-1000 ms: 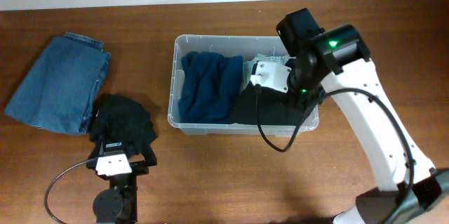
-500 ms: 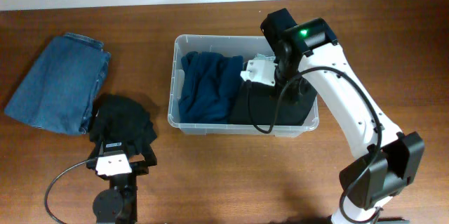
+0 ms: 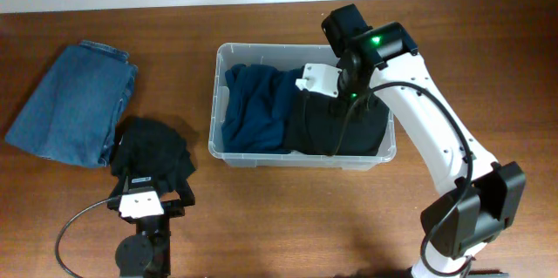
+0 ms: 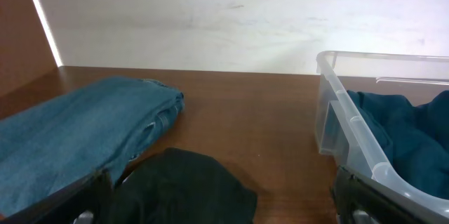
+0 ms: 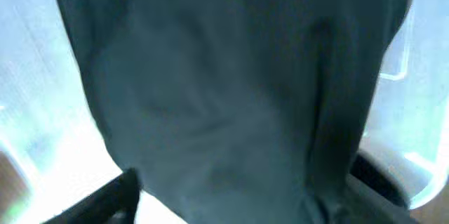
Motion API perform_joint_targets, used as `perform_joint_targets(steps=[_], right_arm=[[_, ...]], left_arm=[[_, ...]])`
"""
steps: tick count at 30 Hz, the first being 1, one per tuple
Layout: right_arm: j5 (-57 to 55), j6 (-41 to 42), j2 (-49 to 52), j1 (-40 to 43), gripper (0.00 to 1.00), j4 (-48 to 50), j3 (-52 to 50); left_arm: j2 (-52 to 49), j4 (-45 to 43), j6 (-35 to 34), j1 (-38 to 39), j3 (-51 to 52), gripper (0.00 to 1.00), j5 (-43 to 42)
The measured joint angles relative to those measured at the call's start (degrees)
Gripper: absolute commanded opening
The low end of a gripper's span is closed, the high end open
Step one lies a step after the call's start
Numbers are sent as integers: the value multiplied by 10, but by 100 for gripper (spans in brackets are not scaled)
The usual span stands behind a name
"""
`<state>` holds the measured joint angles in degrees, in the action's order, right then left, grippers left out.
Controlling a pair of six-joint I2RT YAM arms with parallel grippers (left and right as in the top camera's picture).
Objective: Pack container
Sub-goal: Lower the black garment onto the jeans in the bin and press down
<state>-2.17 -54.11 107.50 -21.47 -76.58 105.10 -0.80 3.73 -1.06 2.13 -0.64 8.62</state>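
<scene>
Container (image 3: 261, 51) stands near the middle of the table (image 3: 288, 217), its long side across the overhead view. A dark blue garment (image 3: 257, 108) fills its left half and a black garment (image 3: 336, 130) its right half.

Right gripper (image 5: 245, 185) hangs over the black garment inside the tub. Its wrist view shows the fingers spread wide, with cloth below them and nothing pinched.

Left gripper (image 4: 221, 199) hangs well above the table's near left. Its fingers are also spread wide and hold nothing. A second black garment (image 3: 155, 147) lies just ahead of it, beside folded blue jeans (image 3: 74, 104); both are outside the tub.

Assessment of the tub: thin clear plastic, likely light, and the cloth should add little weight. The walls will probably flex under a squeeze, and the smooth sides look slippery. The rolled rim is the stiffest part and the best place to take hold. The nearer long side is unobstructed.
</scene>
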Motion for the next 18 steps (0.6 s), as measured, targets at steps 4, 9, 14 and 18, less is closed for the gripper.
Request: perform_joint_targets(steps=[4,9,14,18], right_arm=[[-5,10,4,0,91,56,0],[-27,55,5,0,84,112,0],[-59,121,5,1,57,115,0],[-70,200,5,6,43,130,0]], left_arm=[[0,0,0,0,0,99,0],[0,0,0,0,0,99,0],[0,0,0,0,0,99,0],[0,0,0,0,0,99,0]])
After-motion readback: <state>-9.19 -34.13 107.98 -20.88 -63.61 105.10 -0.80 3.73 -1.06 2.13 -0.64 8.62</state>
